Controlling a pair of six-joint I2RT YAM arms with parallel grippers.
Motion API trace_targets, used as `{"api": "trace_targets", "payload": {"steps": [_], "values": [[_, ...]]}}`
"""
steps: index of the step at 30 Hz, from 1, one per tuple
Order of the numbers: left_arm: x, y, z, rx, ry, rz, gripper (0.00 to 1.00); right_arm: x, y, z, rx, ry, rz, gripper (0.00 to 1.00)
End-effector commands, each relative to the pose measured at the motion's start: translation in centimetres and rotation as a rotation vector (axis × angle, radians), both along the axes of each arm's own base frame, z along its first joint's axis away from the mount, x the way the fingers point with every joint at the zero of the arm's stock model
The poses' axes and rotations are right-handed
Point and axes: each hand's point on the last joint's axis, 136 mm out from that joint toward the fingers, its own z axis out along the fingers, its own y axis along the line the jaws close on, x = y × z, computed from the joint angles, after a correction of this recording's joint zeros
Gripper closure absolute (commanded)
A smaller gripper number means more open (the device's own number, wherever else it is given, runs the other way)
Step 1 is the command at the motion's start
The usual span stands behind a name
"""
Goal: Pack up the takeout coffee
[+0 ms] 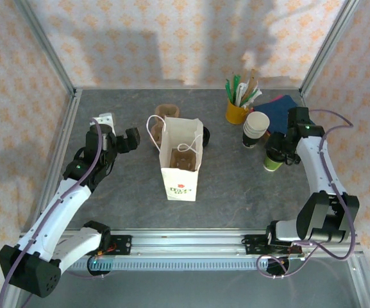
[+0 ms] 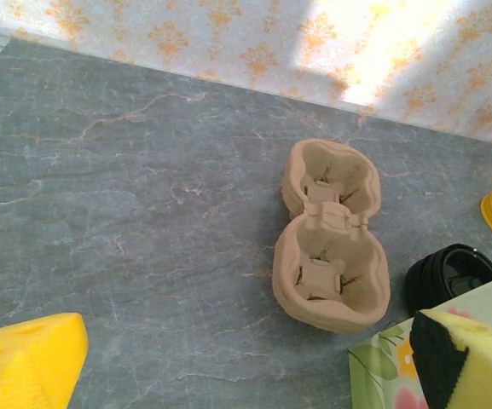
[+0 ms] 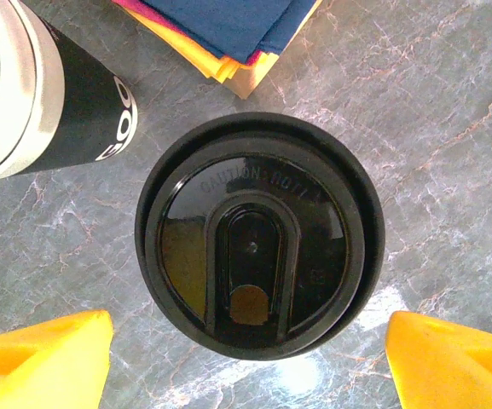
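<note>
on the desk (image 1: 236, 192) the paper bag (image 1: 180, 183) stands open to receive the coffee cup (image 1: 272, 164), upright at far right. the right jaws straddle its lid (image 3: 258, 234), wide, holding nothing, poised to grasp; the left jaws gape empty.

Small takeout coffee (image 1: 273, 162) upright on table: pale greenish paper body, round black lid (image 3: 258, 234) seated flat, "CAUTION HOT" embossed on top. Directly beneath right gripper (image 3: 247, 358), centred between spread yellow fingers (image 3: 41, 362), gap visible each side.
</note>
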Motion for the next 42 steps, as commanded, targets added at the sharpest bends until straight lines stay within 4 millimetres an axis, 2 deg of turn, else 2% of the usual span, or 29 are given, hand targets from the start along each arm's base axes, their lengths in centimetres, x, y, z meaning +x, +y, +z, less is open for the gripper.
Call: {"api": "trace_targets", "payload": {"steps": [1, 10, 18, 31, 42], "values": [[0.1, 0.5, 0.7, 0.017, -0.041, 0.007, 0.01, 0.6, -0.8, 0.9, -0.036, -0.015, 0.007, 0.18], [0.0, 0.7, 0.4, 0.023, -0.038, 0.012, 0.02, 1.1, -1.0, 0.7, -0.039, -0.001, 0.025, 0.14], [0.1, 0.7, 0.2, 0.026, -0.036, 0.012, 0.02, 1.7, -1.1, 0.3, -0.036, 0.034, 0.037, 0.17], [0.1, 0.8, 0.1, 0.032, -0.033, 0.016, 0.02, 1.2, -1.1, -1.4, -0.030, 0.089, 0.033, 0.19], [0.0, 0.8, 0.0, 0.032, -0.032, 0.015, 0.02, 0.6, -1.6, -1.5, -0.055, 0.101, 0.009, 0.16]]}}
